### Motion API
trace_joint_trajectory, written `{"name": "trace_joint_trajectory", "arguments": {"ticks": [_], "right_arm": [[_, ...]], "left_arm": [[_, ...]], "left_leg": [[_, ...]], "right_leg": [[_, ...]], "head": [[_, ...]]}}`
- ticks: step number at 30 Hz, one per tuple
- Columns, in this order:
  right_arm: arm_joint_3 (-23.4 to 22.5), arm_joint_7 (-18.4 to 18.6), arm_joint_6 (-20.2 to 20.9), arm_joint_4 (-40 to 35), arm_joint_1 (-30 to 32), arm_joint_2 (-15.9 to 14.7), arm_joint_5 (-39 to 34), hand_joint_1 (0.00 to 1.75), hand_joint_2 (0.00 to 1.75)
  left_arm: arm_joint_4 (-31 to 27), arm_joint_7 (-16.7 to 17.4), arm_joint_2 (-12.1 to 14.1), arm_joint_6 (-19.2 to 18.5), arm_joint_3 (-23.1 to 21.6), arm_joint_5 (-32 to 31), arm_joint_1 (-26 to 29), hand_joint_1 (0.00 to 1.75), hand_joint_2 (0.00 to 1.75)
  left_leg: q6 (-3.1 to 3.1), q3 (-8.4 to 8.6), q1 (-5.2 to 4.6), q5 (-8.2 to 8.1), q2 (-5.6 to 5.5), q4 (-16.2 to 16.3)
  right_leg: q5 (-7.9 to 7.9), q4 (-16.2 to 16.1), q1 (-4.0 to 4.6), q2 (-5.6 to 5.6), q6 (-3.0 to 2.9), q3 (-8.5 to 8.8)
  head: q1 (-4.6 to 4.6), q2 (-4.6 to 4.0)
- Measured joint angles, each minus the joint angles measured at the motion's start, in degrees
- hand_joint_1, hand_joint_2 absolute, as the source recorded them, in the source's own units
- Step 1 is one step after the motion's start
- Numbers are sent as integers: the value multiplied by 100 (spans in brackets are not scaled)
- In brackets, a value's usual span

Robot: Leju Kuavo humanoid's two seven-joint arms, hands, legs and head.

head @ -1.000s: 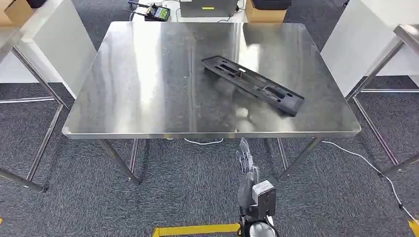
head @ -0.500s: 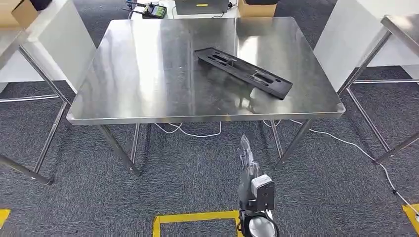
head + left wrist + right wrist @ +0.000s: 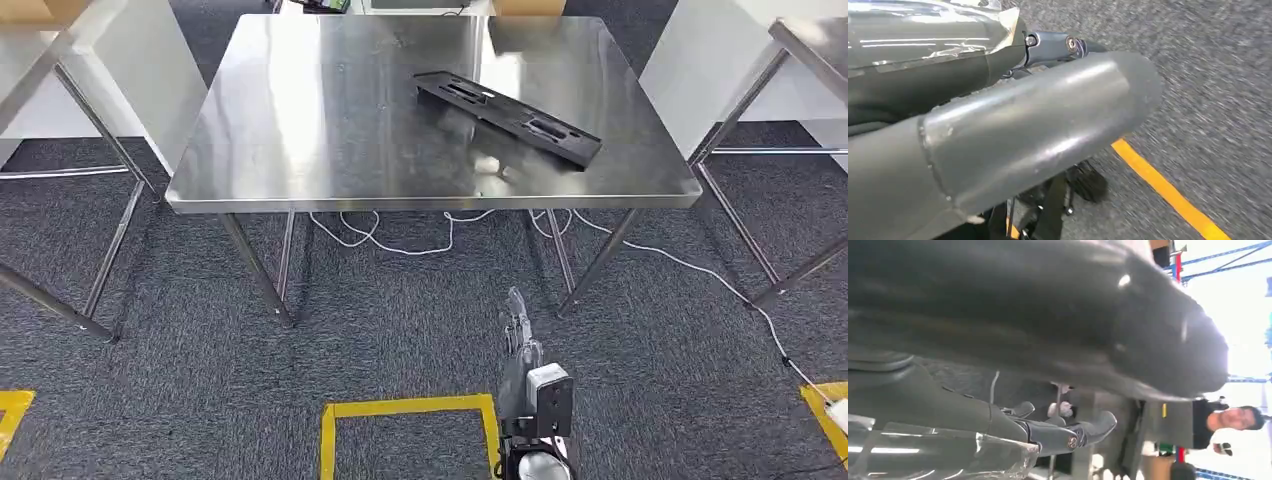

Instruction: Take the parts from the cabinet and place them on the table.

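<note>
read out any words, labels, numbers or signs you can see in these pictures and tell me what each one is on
No text can be read in any view.
The black part on the steel table shows no readable marking.
The yellow floor tape carries no lettering.
The right hand bears no legible label.

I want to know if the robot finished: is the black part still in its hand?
No, the black part lies on the steel table, and the right hand holds nothing.
</note>
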Motion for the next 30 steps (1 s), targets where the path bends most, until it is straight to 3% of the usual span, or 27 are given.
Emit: {"name": "trace_joint_trajectory", "arguments": {"ticks": [1, 2, 3, 4, 6, 7, 9, 10, 11, 12, 13, 15, 16, 17, 18, 20, 21, 22, 24, 25, 26, 27, 28, 29, 30], "right_arm": [[-15, -4, 7, -9, 5, -9, 11, 0, 0], [-22, -4, 6, -31, 4, -9, 15, 0, 0], [-26, -11, 6, -53, 8, -9, 17, 0, 0], [-33, -15, 7, -68, 23, -11, 20, 0, 0], [-74, -17, 6, -70, 68, -15, 20, 0, 0], [-92, -15, 6, -72, 81, -13, 17, 0, 0], [-111, -11, 6, -81, 85, -9, 17, 0, 0], [-118, -11, 6, -83, 86, -9, 17, 0, 0], [-127, -11, 6, -83, 96, -9, 17, 0, 0], [-135, -9, 7, -83, 109, -9, 17, 0, 0], [-140, -7, 7, -83, 118, -9, 17, 0, 0], [-149, 4, 0, -103, 134, -7, 17, 0, 0], [-170, 22, -7, -150, 149, -4, 17, 0, 0], [-194, 61, -9, -212, 166, 7, 28, 0, 0], [-221, 85, -7, -267, 178, 20, 59, 0, 0], [-253, 144, -7, -365, 208, 50, 157, 0, 0], [-273, 179, -7, -396, 243, 61, 186, 0, 0], [-319, 206, -7, -417, 282, 59, 201, 0, 0], [-398, 245, -7, -422, 331, 59, 210, 0, 0], [-435, 251, -7, -420, 354, 55, 205, 0, 0], [-466, 251, -7, -411, 365, 48, 199, 0, 0], [-492, 254, 4, -389, 371, 44, 190, 0, 0], [-533, 254, 15, -329, 379, 35, 171, 0, 0], [-549, 254, 17, -277, 380, 28, 168, 0, 0], [-555, 247, 17, -217, 379, 20, 151, 0, 0]], "left_arm": [[0, 4, -2, -2, -2, -15, -1, 0, 0], [0, 9, -2, -2, -7, -35, -6, 0, 0], [0, 13, -11, -2, -9, -42, -6, 0, 0], [0, 20, -11, -7, -11, -61, 2, 0, 0], [0, 24, -11, -11, -13, -94, 14, 0, 0], [0, 28, -9, -20, -15, -98, 20, 0, 0], [-4, 33, -7, -20, -15, -101, 28, 0, 0], [-4, 42, -9, -22, -15, -101, 32, 0, 0], [-4, 42, -9, -24, -15, -101, 32, 0, 0], [-4, 42, -9, -26, -15, -103, 32, 0, 0], [-4, 42, -7, -28, -15, -109, 32, 0, 0], [-7, 48, -7, -57, -15, -118, 32, 0, 0], [-11, 59, -7, -68, -17, -153, 28, 0, 0], [-11, 68, -7, -87, -22, -166, 10, 0, 0], [-13, 70, -7, -116, -24, -173, 8, 0, 0], [-13, 94, -4, -144, -24, -212, 16, 0, 0], [-13, 107, -2, -171, -26, -214, 17, 0, 0], [-11, 114, -2, -203, -28, -214, 25, 0, 0], [-15, 111, 0, -262, -44, -214, 10, 0, 0], [-18, 111, 9, -267, -44, -212, 14, 0, 0], [-20, 109, 13, -267, -44, -212, 18, 0, 0], [-20, 107, 13, -267, -44, -210, 21, 0, 0], [-20, 107, 13, -264, -42, -204, 23, 0, 0], [-20, 105, 13, -260, -42, -197, 26, 0, 0], [-20, 105, 11, -240, -42, -181, 28, 0, 0]], "left_leg": [[-25, -71, -2, 80, -1, 1], [-63, -102, -27, 133, -4, 13], [-91, -117, -29, 192, 1, 14], [-137, -96, -19, 268, 20, -34], [-224, -107, 1, 402, 21, -78], [-244, -153, 47, 279, 1, -10], [-278, -263, 56, -492, -11, 458], [-310, -334, 58, -867, -32, 912], [-337, -390, 65, -1060, -40, 1345], [-353, -392, 72, -1062, -39, 1642], [-368, -307, 83, -899, -39, 1740], [-364, 84, 105, -544, -38, 1381], [-367, 573, 125, -461, -40, 767], [-372, 875, 113, -818, -71, 288], [-322, 954, 76, -854, -111, 75], [-247, 891, 24, -822, -97, 101], [-175, 870, 0, -774, -94, 84], [-59, 768, 54, -679, -48, 12], [30, 630, 27, -544, -26, 0], [55, 517, 17, -460, -24, -2], [69, 416, 15, -387, -12, 0], [63, 319, 9, -318, 0, 2], [53, 206, 9, -220, 10, 7], [35, 96, 12, -136, 21, 12], [11, -6, 18, -56, 23, 16]], "right_leg": [[14, -532, 10, -1, -31, 417], [-205, -1116, 36, -1, -113, 791], [-320, -1474, 100, 4, -157, 969], [-297, -1415, 102, 8, -184, 861], [-200, -1382, 116, 5, -290, 789], [-112, -1394, -10, -14, -344, 754], [18, -1393, 20, -35, -472, 627], [91, -1389, 33, -38, -469, 549], [160, -1382, 48, -43, -467, 463], [220, -1367, 59, -52, -460, 388], [280, -1339, 63, -59, -444, 312], [350, -1250, 51, -57, -397, 142], [378, -1161, 38, -50, -370, 21], [406, -1110, 52, -51, -328, -59], [430, -1069, 74, -54, -291, -93], [520, -1083, 60, -57, -200, -117], [571, -1105, 50, -56, -158, -129], [546, -1062, 85, -51, -126, -198], [89, -659, 57, -22, -229, -383], [-275, -219, 44, -14, -292, -543], [-523, 164, 32, -10, -313, -649], [-621, 446, 29, -8, -288, -678], [-552, 660, 7, -7, -207, -633], [-362, 614, 2, -6, -104, -481], [-156, 365, -6, -7, -14, -223]], "head": [[2, 0], [0, 0], [0, 0], [-29, 0], [-39, 0], [-44, 2], [-79, 0], [-76, 0], [-79, 0], [-79, 0], [-79, 0], [-81, 0], [-81, 0], [-90, 0], [-85, 0], [-94, 2], [-68, 0], [-77, 0], [-46, 0], [-33, 0], [-24, 0], [-20, 0], [-24, 0], [-15, 0], [-17, 0]]}}
